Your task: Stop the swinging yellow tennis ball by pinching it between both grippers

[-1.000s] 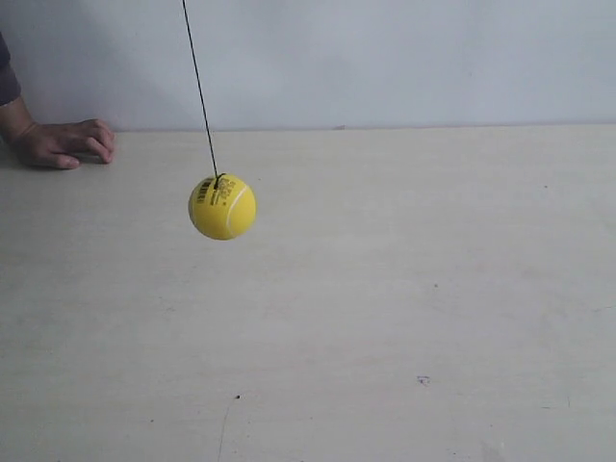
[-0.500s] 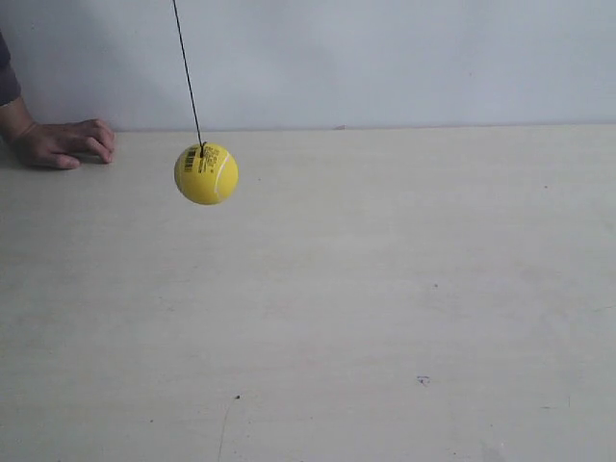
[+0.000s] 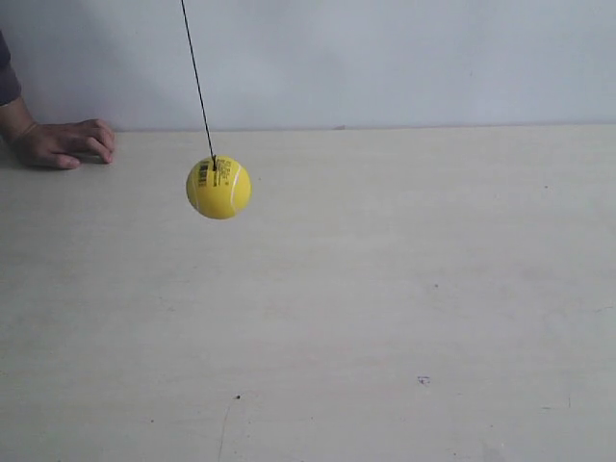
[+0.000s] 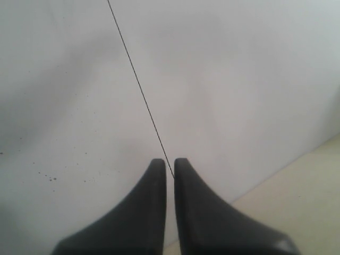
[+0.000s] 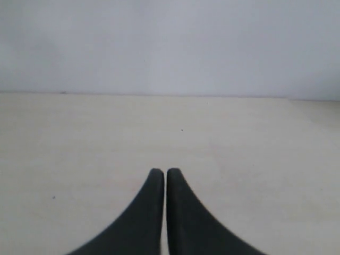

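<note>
The yellow tennis ball (image 3: 218, 188) hangs in the air on a thin dark string (image 3: 198, 82) over the pale table, left of centre in the exterior view. Its white seam and black barcode face the camera. Neither arm shows in the exterior view. In the left wrist view my left gripper (image 4: 170, 161) is shut with nothing in it; the string (image 4: 139, 85) runs slantwise across the wall behind its tips, and the ball itself is hidden. My right gripper (image 5: 163, 172) is shut too, empty, pointing over bare table toward the wall.
A person's hand (image 3: 65, 142) rests on the table (image 3: 404, 289) at its far left edge, by the white wall (image 3: 385, 58). Small dark specks mark the tabletop (image 5: 239, 138).
The ball swung up and to the left half a second ago, and has now come back right and lower. The hand has not moved.
</note>
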Robot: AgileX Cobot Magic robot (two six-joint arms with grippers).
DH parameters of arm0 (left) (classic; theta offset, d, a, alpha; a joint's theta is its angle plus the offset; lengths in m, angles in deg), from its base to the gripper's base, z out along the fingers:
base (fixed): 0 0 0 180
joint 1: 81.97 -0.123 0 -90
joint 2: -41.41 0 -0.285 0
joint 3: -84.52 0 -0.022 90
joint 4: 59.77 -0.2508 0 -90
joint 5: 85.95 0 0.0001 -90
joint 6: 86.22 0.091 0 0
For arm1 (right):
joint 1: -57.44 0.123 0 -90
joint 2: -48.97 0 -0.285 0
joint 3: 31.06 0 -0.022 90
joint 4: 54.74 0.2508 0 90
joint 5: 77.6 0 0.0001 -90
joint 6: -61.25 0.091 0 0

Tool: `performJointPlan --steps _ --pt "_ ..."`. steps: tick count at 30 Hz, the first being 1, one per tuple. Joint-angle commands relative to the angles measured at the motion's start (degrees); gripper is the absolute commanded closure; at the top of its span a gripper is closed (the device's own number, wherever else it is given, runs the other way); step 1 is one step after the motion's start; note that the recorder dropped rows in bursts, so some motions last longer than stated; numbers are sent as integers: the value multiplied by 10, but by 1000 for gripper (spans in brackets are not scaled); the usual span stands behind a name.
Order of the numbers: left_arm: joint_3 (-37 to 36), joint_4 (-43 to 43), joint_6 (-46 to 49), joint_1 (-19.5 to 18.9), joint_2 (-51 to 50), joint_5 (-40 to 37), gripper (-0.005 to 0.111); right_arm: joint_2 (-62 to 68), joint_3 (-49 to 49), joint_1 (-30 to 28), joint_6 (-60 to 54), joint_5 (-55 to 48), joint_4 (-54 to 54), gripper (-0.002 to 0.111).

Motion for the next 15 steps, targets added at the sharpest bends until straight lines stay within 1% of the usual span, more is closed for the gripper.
performJointPlan --steps 1,3,5,15 --pt "-2 5 1 -1 1 3 102 -3 -1 -1 123 -42 -130 108" --pt "-2 5 1 -1 1 3 102 -3 -1 -1 188 -57 -190 108" --pt "-2 5 1 -1 1 3 102 -3 -1 -1 219 -68 -221 108" --pt "-2 5 1 -1 1 3 102 -3 -1 -1 186 -78 -212 108"
